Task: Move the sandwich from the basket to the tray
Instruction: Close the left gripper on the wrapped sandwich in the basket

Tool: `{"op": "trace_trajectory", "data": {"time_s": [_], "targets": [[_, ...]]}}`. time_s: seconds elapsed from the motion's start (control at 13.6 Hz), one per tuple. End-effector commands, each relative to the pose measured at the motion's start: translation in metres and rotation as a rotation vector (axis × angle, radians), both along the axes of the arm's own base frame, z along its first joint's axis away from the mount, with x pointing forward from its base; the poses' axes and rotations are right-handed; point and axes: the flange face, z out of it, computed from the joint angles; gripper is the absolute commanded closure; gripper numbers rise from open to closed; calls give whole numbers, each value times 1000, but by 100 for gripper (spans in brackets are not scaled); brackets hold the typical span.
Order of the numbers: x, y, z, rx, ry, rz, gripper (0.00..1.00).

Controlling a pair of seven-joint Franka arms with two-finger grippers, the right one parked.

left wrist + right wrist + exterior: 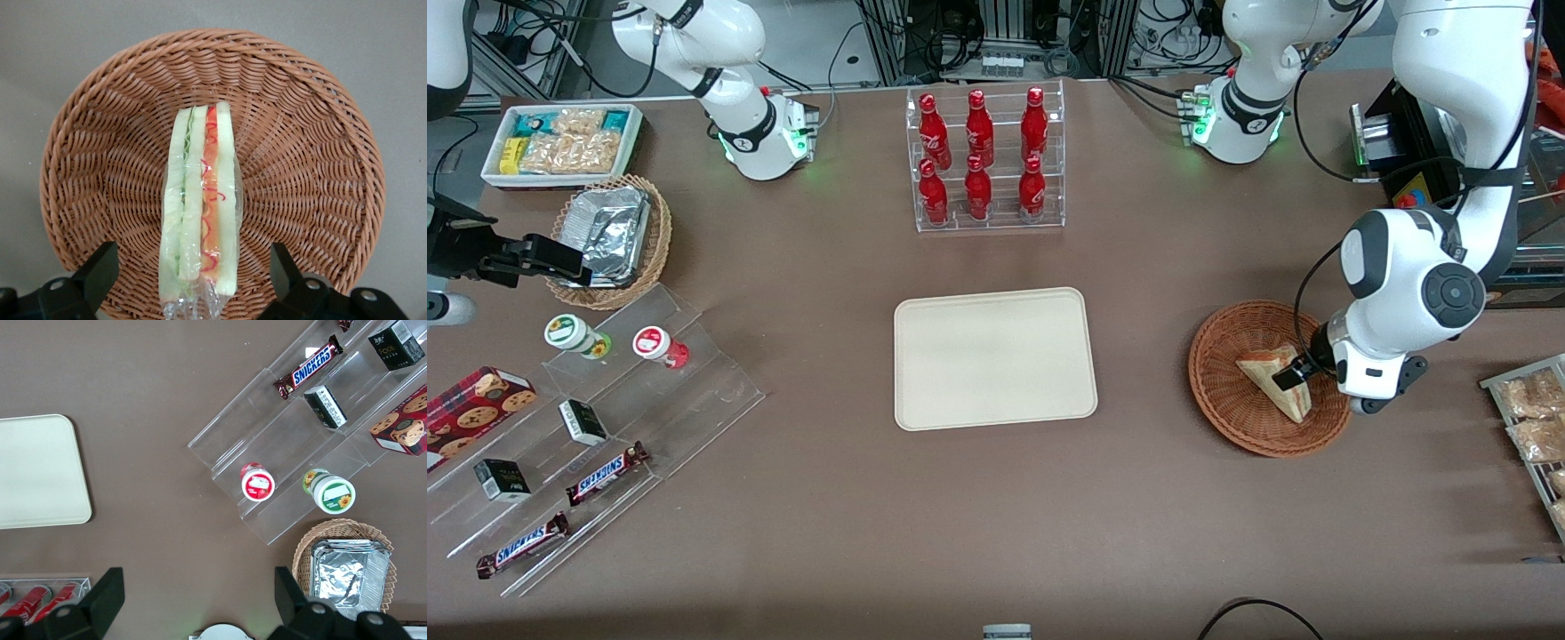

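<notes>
Two chocolate bars (560, 507) lie nearest the front camera, on a clear stepped stand (605, 436) toward the parked arm's end of the table (996, 533), together with small dark boxes (583, 421), a cookie box (471, 404) and two round cups, one with a green lid (572, 334) and one with a red lid (656, 345). Farther from the front camera than that stand sits a light tan basket (657, 250) holding crumpled foil, and farther again a white bin (562, 142) of packaged snacks. Centrally on the table lies the tray (994, 357), flat and cream-beige, with nothing on it. Farther from the front camera than the tray stands a clear rack (985, 158) carrying six red bottles. Toward the working arm's end of the table rests the basket (1232, 391), round, shallow and reddish-brown, well apart from the tray. Inside it lies the sandwich (1270, 378), a pale wedge in clear wrap; the left wrist view shows its cut edge with green, orange and red filling layers (200, 207). The gripper (1294, 375) is over the basket, still above the sandwich. Its fingers (100, 270) stand spread wide, so nothing is grasped. Packets of snacks (1529, 413) on a rack sit at the table edge near the working arm.
</notes>
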Motion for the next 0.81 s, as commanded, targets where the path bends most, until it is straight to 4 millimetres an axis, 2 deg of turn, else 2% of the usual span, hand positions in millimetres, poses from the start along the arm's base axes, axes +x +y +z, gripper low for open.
{"op": "trace_trajectory", "data": {"time_s": [0.0,0.37,0.44,0.52,0.59,0.74], "targets": [[-2,-4,-15,-2,-10,26,0],[-13,-7,-42,-3,-12,54,0],[-17,-7,-47,-2,-17,57,17],[-18,-7,-47,0,-11,76,66],[-18,-7,-45,2,-8,82,100],[-17,-8,-27,8,12,50,100]]}}
